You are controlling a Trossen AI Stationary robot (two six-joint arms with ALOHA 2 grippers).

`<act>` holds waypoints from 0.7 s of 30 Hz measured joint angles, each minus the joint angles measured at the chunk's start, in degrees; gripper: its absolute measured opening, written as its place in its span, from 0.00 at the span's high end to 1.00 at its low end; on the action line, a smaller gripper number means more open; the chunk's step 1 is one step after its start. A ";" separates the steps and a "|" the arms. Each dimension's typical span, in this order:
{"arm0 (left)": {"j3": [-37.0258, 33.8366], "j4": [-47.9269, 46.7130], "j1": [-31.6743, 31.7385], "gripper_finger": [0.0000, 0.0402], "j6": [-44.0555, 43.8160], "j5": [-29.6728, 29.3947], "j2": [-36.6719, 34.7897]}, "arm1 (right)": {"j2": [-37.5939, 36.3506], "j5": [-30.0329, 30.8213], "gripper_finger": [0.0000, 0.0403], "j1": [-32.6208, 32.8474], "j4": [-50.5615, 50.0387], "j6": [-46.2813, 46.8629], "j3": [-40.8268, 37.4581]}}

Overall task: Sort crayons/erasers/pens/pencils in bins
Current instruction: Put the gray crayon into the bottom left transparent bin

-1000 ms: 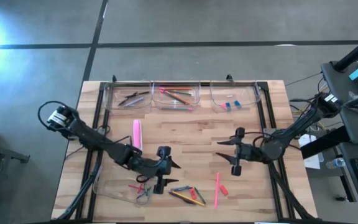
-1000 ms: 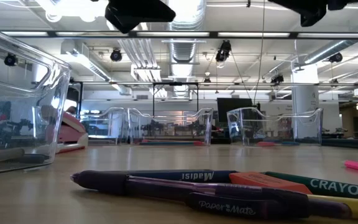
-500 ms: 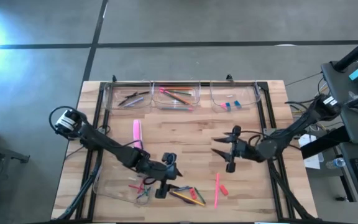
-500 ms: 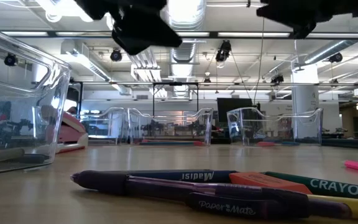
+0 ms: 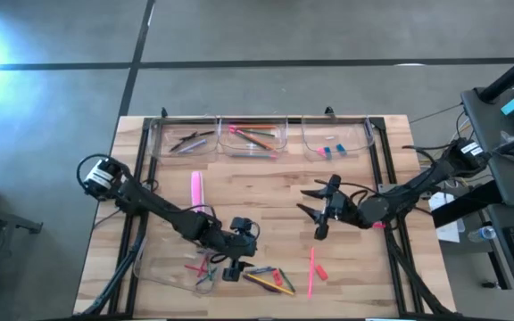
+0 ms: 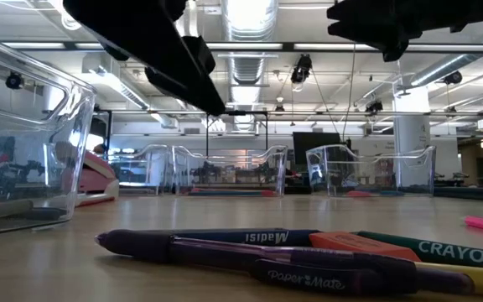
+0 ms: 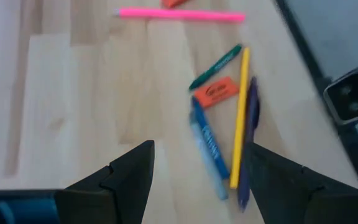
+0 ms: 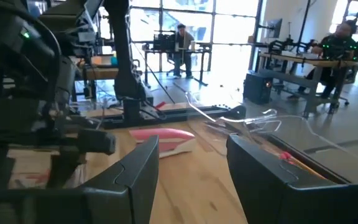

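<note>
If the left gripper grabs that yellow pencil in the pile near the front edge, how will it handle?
The yellow pencil is long, thin and straight, so it likely stays stiff but may swing if gripped off-centre. It lies against the purple pen and blue crayon, so open fingers closing there could drag those neighbours along. Pushed sideways on the bare wooden table, it would probably roll.

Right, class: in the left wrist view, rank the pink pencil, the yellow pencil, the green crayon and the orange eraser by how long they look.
1. Yellow pencil and pink pencil: close in length; the pink one lies farther from the camera, so unranked.
2. Green crayon.
3. Orange eraser, shortest.
</note>
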 joint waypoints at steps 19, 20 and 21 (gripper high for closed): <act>16.39 -16.22 0.58 0.43 -0.24 0.30 13.16 | -0.18 -3.65 0.56 1.31 -0.90 -0.30 1.88; 16.41 -16.42 0.50 0.43 -0.64 0.33 13.24 | -0.22 -3.62 0.56 1.59 -0.82 -0.73 2.22; 16.39 -16.79 0.47 0.43 -1.14 0.30 13.40 | -0.22 -3.65 0.56 1.88 -0.77 -1.12 2.49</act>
